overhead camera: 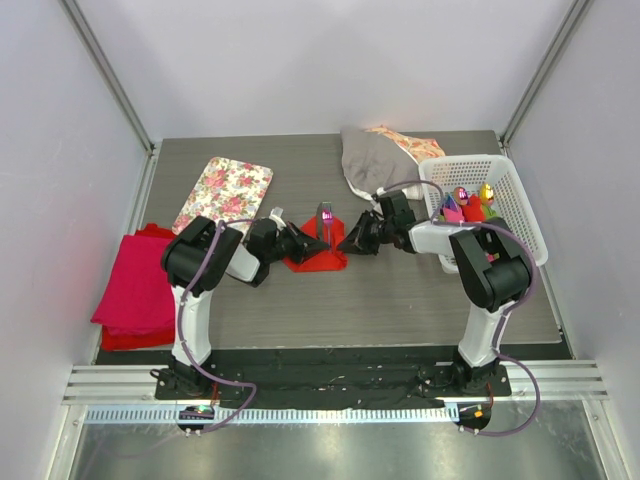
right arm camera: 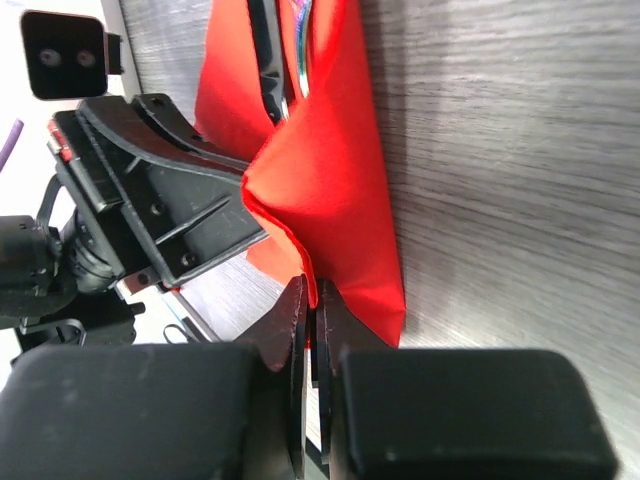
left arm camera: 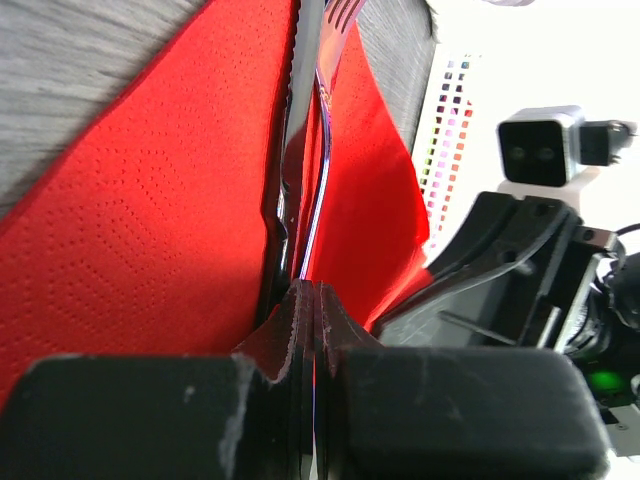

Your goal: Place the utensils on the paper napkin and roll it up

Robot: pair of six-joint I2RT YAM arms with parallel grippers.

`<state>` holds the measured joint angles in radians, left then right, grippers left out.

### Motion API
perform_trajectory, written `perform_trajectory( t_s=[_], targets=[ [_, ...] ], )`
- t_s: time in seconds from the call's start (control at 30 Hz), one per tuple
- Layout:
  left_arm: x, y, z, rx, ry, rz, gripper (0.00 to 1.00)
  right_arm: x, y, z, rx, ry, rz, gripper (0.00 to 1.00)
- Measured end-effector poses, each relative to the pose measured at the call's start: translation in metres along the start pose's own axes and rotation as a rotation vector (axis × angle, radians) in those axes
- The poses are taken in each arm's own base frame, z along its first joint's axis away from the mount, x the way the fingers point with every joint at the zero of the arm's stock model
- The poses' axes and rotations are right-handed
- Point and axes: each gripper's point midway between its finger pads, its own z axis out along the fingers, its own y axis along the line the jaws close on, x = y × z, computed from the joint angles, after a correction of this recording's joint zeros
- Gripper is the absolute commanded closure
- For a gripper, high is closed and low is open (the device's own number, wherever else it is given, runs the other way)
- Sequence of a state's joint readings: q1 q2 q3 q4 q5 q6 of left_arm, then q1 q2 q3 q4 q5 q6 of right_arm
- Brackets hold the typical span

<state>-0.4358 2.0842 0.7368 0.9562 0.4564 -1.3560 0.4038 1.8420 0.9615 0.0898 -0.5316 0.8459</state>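
Basket [overhead camera: 523,215] of colourful items [overhead camera: 468,206]; left hand [left arm camera: 315,298] tight on fork handle, right hand [right arm camera: 311,292] tight on paper napkin [right arm camera: 340,180].

Both arms share one build: the left arm [overhead camera: 188,305] and the right arm [overhead camera: 482,318] have white tubular links joined by bulky, rounded black joint housings. A purple-grey cable [overhead camera: 181,325] trails in loose loops along each arm down to its base. Each base sits on a black plate [overhead camera: 330,378] against a ribbed aluminium rail [overhead camera: 340,413].

The left end effector [overhead camera: 300,243] and the right end effector [overhead camera: 352,238] are matt black, with angular open-framed fingers [right arm camera: 170,215] that show small screws and scuffed, blocky mounts. Each wrist carries a white camera box [left arm camera: 540,150] with two dark lenses.
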Motion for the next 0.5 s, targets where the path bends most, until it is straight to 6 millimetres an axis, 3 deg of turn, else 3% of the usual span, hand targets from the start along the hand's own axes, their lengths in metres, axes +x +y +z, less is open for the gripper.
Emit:
perform_trajectory(
  t_s=[0.5],
  targets=[
    [-0.001, 0.0, 0.0, -0.002, -0.001, 0.002, 0.96, 0.013, -0.016, 0.024, 0.008, 0.058, 0.072, 0.97]
  ],
)
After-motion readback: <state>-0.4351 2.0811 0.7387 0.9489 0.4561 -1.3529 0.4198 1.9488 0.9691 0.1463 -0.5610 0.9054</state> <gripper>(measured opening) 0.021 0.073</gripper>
